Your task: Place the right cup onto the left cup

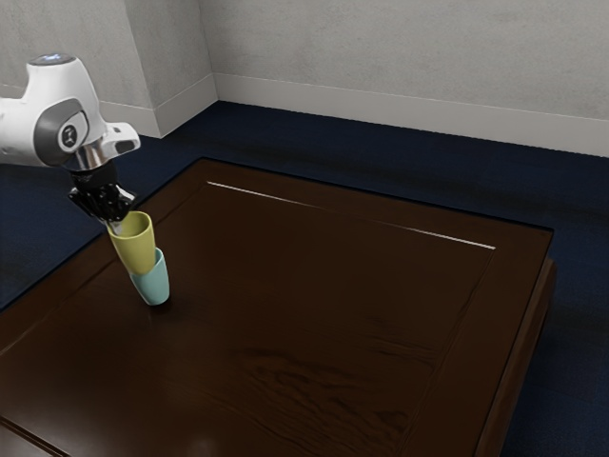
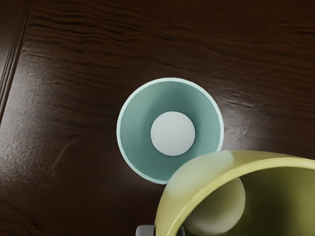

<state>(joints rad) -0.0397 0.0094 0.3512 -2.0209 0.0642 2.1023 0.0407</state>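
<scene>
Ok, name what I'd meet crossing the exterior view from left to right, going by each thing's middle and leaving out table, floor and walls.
White arm → black tool → yellow cup → teal cup → thin pale line along the tabletop.

The black hand [image 1: 116,227] grips the yellow cup [image 1: 136,248] by its rim, the cup hanging just under it. Lower beneath the hand, the teal cup [image 1: 155,286], partly hidden by the yellow one, rests on the brown surface [image 1: 314,305]. The white arm [image 1: 65,109] is above the hand.
</scene>
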